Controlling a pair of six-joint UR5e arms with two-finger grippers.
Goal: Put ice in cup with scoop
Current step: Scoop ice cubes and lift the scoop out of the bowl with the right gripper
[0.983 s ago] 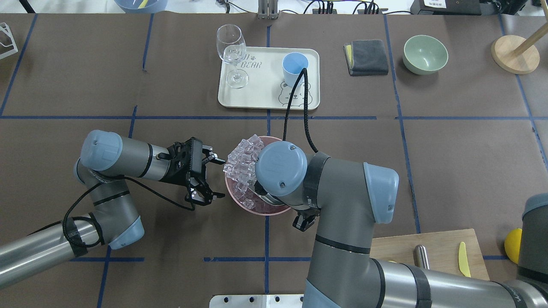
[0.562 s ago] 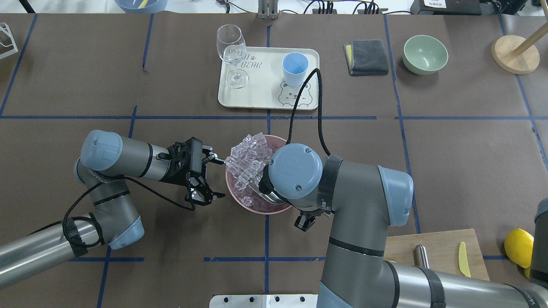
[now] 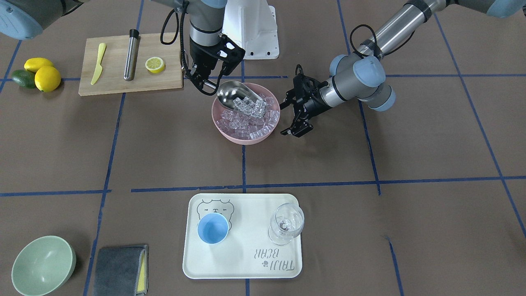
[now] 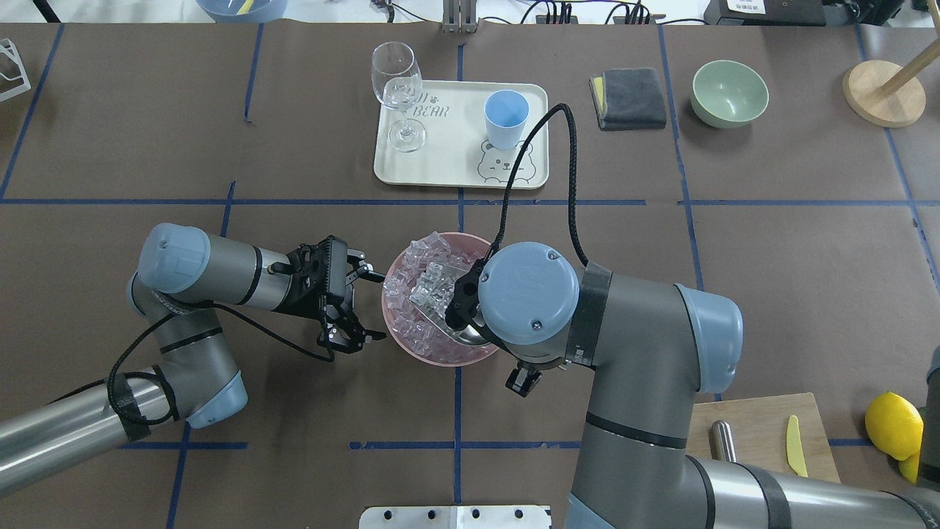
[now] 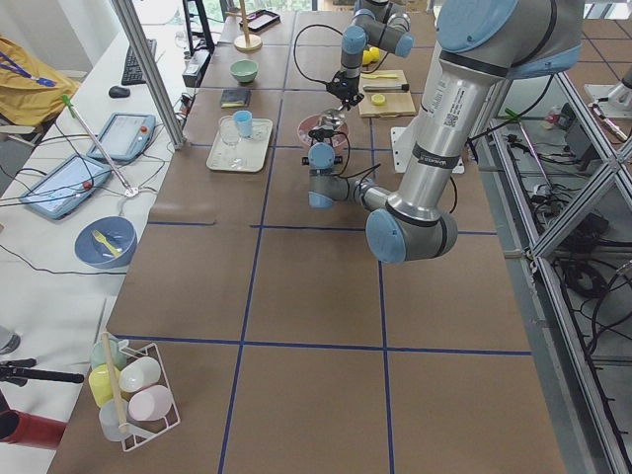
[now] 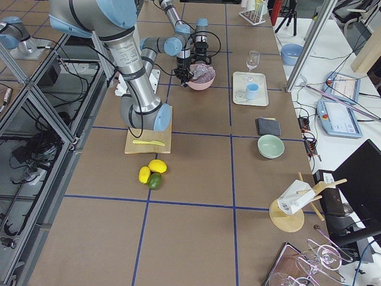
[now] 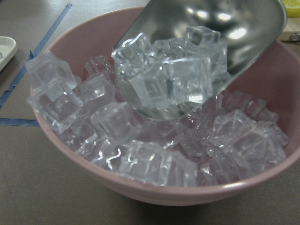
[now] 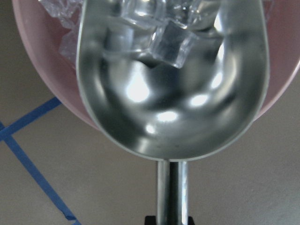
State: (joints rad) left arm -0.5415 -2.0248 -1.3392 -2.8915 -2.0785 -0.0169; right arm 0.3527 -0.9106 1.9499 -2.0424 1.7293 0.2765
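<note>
- The ice (image 3: pixel 246 123) is mostly heaped in a pink bowl (image 3: pixel 230 137) a bit above the middle of the front-facing view. A handful of cubes is riding in the scoop (image 3: pixel 232 93).
- The scoop's trough hangs tilted over the upper-left part of the bowl, open mouth aimed down and to the right at the pile. In the left wrist view the loaded cubes crowd the scoop's front lip, right above the heap (can't tell if the lip actually touches the cubes below).
- The right gripper (image 3: pixel 205 83) is clamped on the scoop's thin handle, just off the bowl's upper-left edge. In the right wrist view the handle runs straight down into the black fingers at the bottom of the frame.
- The left gripper (image 3: pixel 284 116) sits just to the right of the bowl in the front-facing view, jaws spread wide and fingertips facing the rim. I can't tell whether they touch it.
- The cup (image 3: pixel 213 228) stands upright on the left half of a cream tray (image 3: pixel 246 263) at lower centre, well apart from the bowl. A wine glass (image 3: pixel 287 224) stands on the tray's right half.
- Further out, a wooden board (image 3: pixel 168 80) at upper left carries a yellow knife (image 3: pixel 98 63), a steel cylinder (image 3: pixel 131 54) and a lemon half (image 3: pixel 155 64). A green bowl (image 3: pixel 43 265) and a grey cloth (image 3: pixel 119 269) sit in the lower-left corner.
</note>
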